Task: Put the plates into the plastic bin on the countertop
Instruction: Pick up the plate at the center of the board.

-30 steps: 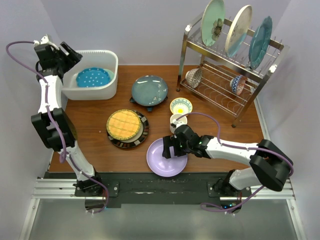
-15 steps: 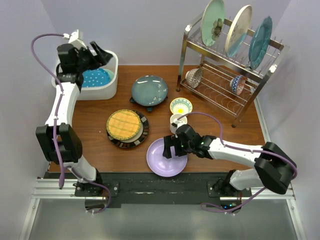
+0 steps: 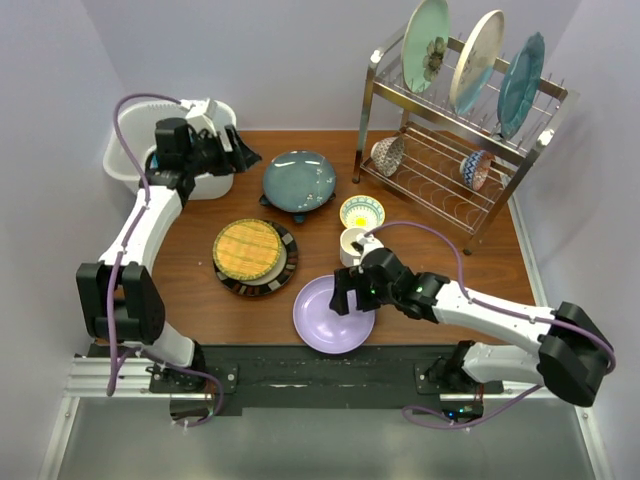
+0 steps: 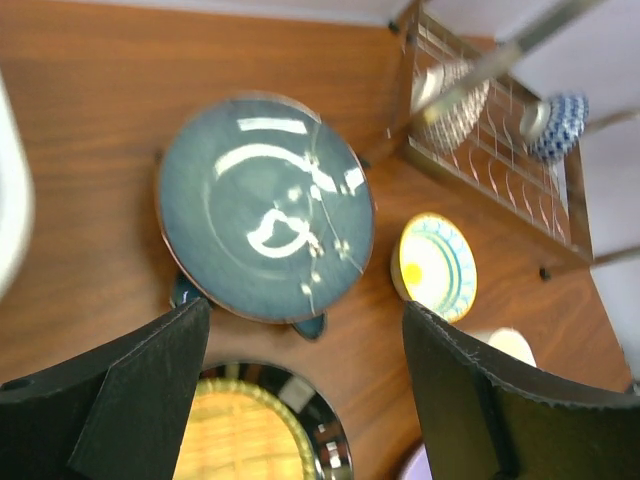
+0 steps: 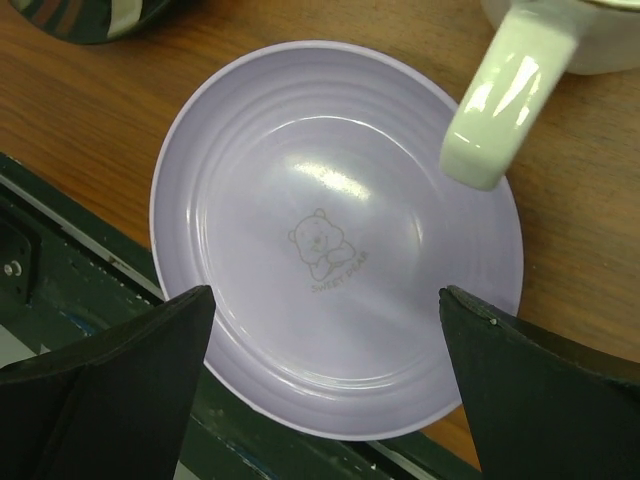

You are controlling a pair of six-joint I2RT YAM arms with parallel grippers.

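Note:
My left gripper [image 3: 233, 152] hangs open and empty over the right rim of the white plastic bin [image 3: 122, 166], whose inside my arm hides. In the left wrist view the gripper [image 4: 305, 320] looks down on the dark teal plate [image 4: 265, 210], which stands on small dark feet. The black-rimmed woven plate [image 3: 250, 254] lies mid-countertop [image 3: 180, 240]. My right gripper [image 5: 322, 300] is open just above the lilac plate [image 5: 330, 240], its fingers over its far half. Three plates [image 3: 427, 44] stand upright in the rack.
The wire dish rack [image 3: 450, 170] at the back right holds two small bowls [image 3: 388, 155]. A small yellow bowl [image 3: 361, 212] and a white mug [image 3: 352, 243] sit just beyond the lilac plate; the mug's handle [image 5: 500, 110] reaches over its rim. The lilac plate lies by the countertop's near edge.
My left arm has swung right, from the bin's left side across it to its right rim. The right gripper has stayed open over the lilac plate, barely shifting.

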